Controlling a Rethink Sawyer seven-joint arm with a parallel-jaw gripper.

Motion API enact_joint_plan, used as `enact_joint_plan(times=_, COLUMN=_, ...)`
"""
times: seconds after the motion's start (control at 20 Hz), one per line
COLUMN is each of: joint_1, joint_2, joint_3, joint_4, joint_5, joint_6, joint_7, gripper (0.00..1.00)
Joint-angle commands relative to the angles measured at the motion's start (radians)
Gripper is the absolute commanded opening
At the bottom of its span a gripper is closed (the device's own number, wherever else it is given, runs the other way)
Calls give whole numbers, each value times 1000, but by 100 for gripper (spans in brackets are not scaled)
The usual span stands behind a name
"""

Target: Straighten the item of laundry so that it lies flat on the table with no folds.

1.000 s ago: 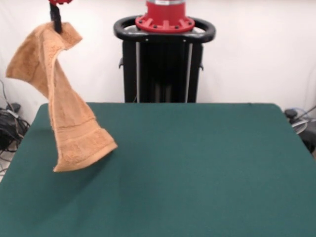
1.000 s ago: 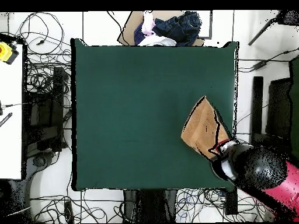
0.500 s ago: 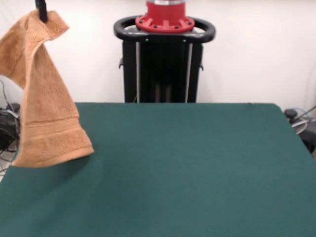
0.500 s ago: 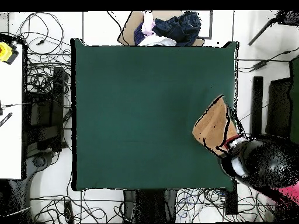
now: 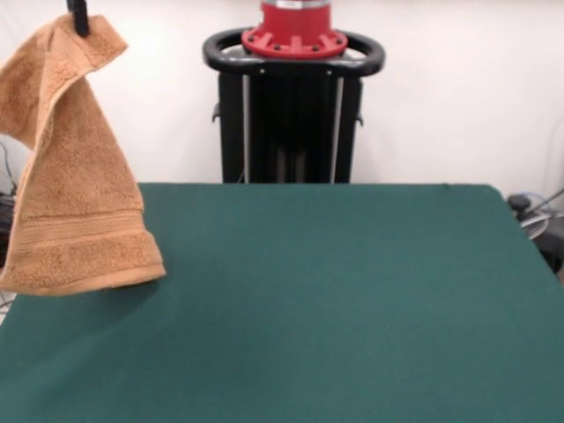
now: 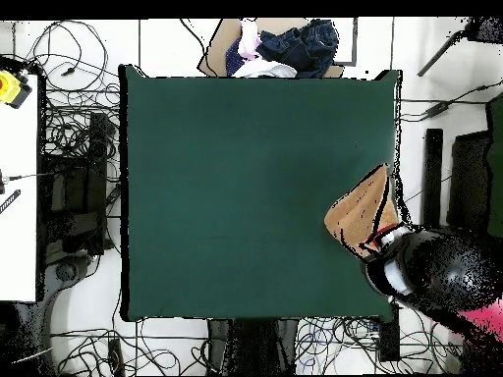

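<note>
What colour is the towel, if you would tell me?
Orange-tan; the towel shows best in the front view.

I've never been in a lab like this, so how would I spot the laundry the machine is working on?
Start at the big dark green table, then look to its left edge in the front view. Hanging there from the black end effector is an orange-tan terry towel, the only cloth in the air, with a woven band near its lower edge.

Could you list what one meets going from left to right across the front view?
Towel hanging from the gripper → bare green table below the robot's black and red pedestal → cables at the right edge.
</note>
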Motion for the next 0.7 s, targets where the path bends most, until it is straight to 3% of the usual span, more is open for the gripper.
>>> enact_joint_plan(times=0.05, joint_1=71, joint_2=46, joint_3=89, joint_4=115, joint_5=20, joint_6=-93, joint_7=11, gripper=0)
enact_joint_plan(times=0.7, joint_1=170, joint_2=78, joint_3=39, joint_4=111, joint_5=62, joint_6=-139, joint_7=150, gripper=0)
